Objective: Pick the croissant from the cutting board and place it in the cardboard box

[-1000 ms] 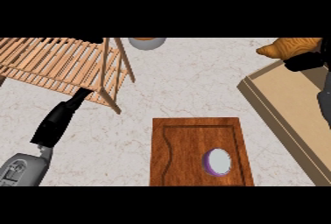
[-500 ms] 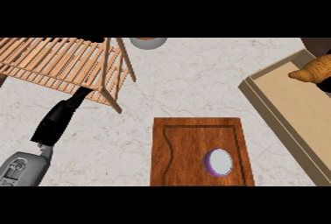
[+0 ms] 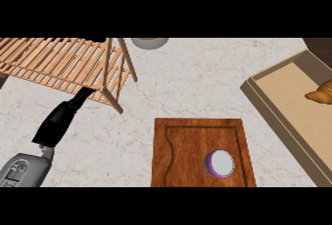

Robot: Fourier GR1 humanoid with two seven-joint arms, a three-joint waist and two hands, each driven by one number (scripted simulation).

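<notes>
Risk: left hand [image 3: 62, 121], lying open at rack [image 3: 62, 61], snagging it — croissant [image 3: 320, 94] sitting in box [image 3: 288, 90], right hand unseen.

The croissant [image 3: 321, 94] is cut by the right edge, so only its left part shows. The cardboard box [image 3: 288, 94] around it also runs out of view at the right and below. The cutting board [image 3: 194, 149] loses its near end at the bottom. The wooden rack [image 3: 58, 61] runs off the top and left. A grey round thing [image 3: 149, 42] shows only its lower rim. The left hand [image 3: 59, 121] reaches the rack's edge — touching or not, unclear.
</notes>
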